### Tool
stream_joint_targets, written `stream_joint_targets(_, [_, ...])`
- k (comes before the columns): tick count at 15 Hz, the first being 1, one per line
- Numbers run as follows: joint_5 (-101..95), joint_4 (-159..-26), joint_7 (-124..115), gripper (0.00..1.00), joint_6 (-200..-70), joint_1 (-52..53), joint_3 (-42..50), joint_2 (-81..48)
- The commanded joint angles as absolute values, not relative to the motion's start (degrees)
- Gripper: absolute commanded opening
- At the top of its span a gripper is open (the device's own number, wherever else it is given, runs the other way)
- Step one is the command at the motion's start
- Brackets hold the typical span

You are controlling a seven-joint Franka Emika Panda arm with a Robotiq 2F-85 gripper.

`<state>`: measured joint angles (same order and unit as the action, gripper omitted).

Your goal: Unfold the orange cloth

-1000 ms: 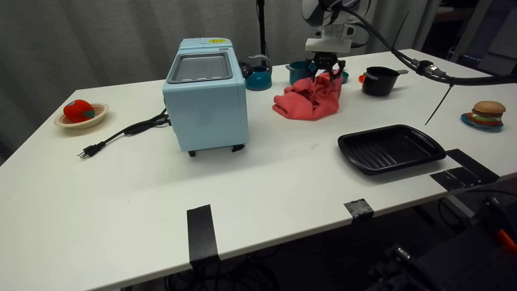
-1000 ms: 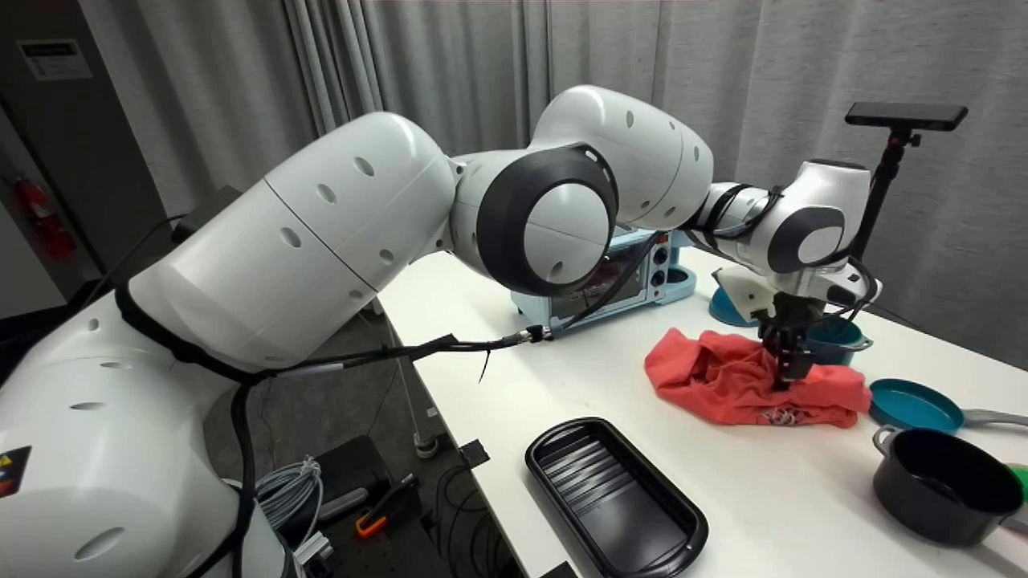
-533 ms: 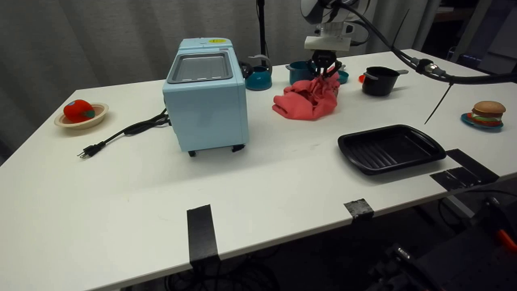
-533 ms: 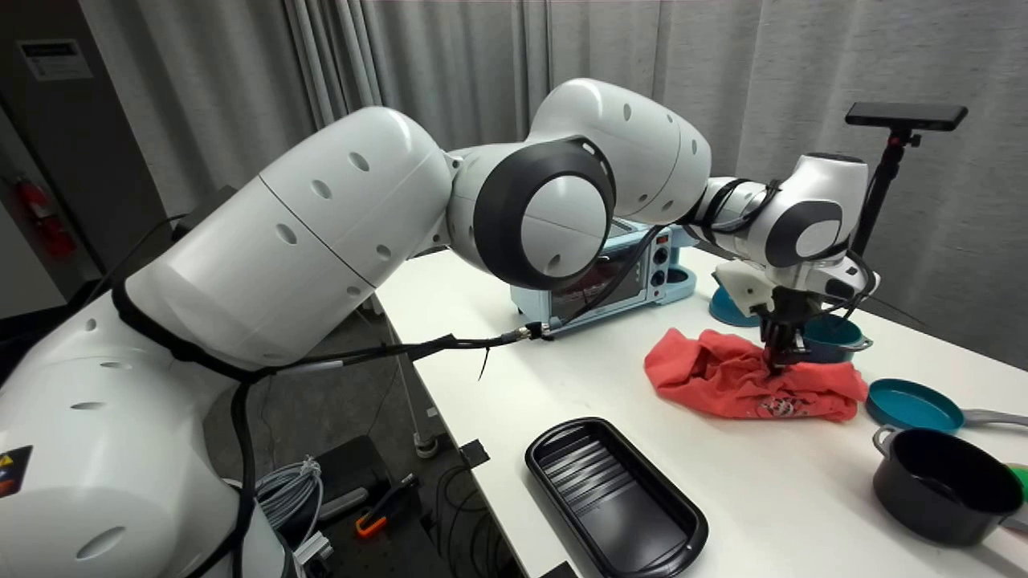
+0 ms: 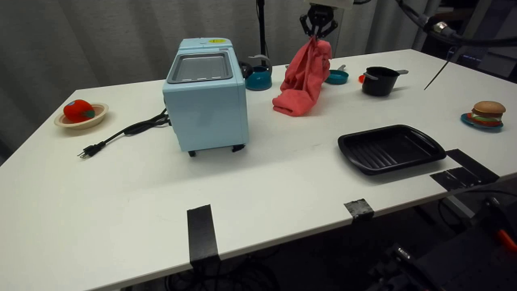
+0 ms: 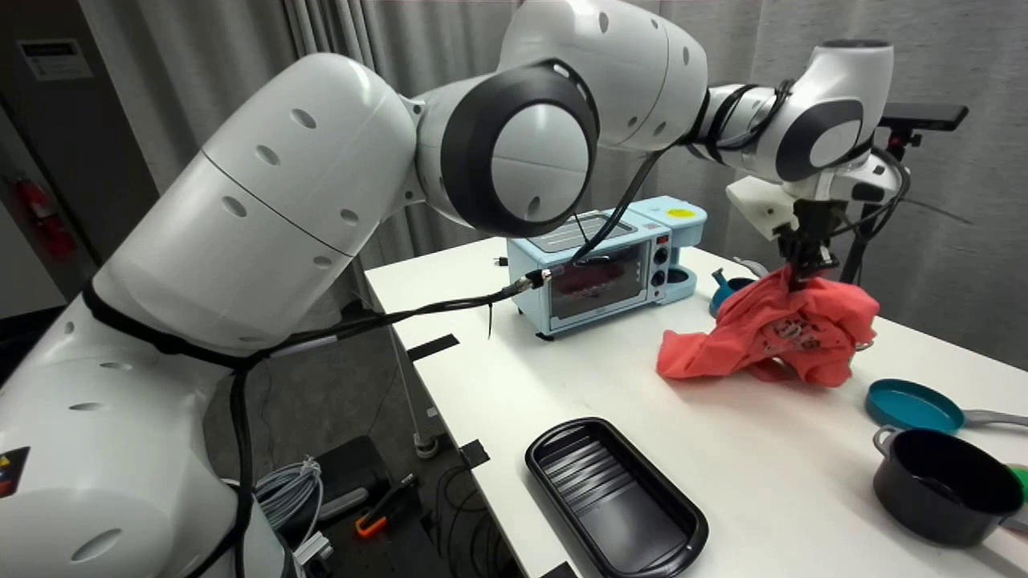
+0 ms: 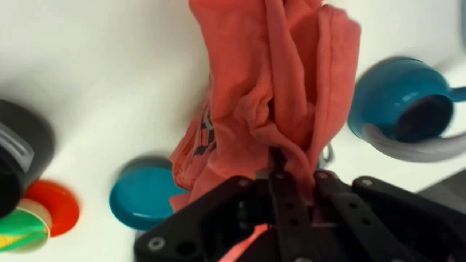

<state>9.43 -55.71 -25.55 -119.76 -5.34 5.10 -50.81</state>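
Gripper point(image 7: 301, 176), jaws nearly together, pinches the orange cloth point(image 5: 305, 76), apparently the lifting step; spreading it next likely needs sideways drawing.

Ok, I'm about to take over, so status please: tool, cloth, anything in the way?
Tool shut on cloth. Hanging bunched, not yet unfolded. Kettle, teal pan close by; may get in the way.

Long gray curtains point(image 5: 121, 36) hang in folds behind a big white table point(image 5: 262, 182) in both exterior views. In an exterior view, a dark wall or door point(image 6: 88, 128), I can't tell which, has a pale sign point(image 6: 56, 60) on it, and a blurry red fire extinguisher point(image 6: 40, 210) is lower down. The floor point(image 6: 337, 409) there is gray, and a small wheel point(image 6: 426, 445) stands on it by the table.
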Motion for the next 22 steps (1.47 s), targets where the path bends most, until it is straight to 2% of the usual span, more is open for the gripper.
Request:
stream_joint_targets(1, [13.8, -55.8, -21.2, 0.02, -121.4, -7.3, 1.6, -43.6])
stream_joint_targets(4, [17.8, -51.8, -20.5, 0.02, -121.4, -7.9, -0.3, -40.0])
stream_joint_targets(6, [20.4, -47.1, -18.7, 0.02, -114.2, -8.7, -2.4, -38.2])
stream_joint_targets(7, [19.5, -45.9, -21.0, 0.02, -117.9, -7.7, -1.2, -38.0])
stream_joint_targets(11, [20.5, -40.6, -18.9, 0.02, -105.9, -8.8, -3.4, -38.1])
stream_joint_targets(15, [18.8, -42.4, -19.4, 0.02, -103.8, -8.3, -2.2, -39.4])
stream_joint_targets(22, [13.3, -51.7, -21.9, 0.02, -108.2, -8.7, 3.6, -47.2])
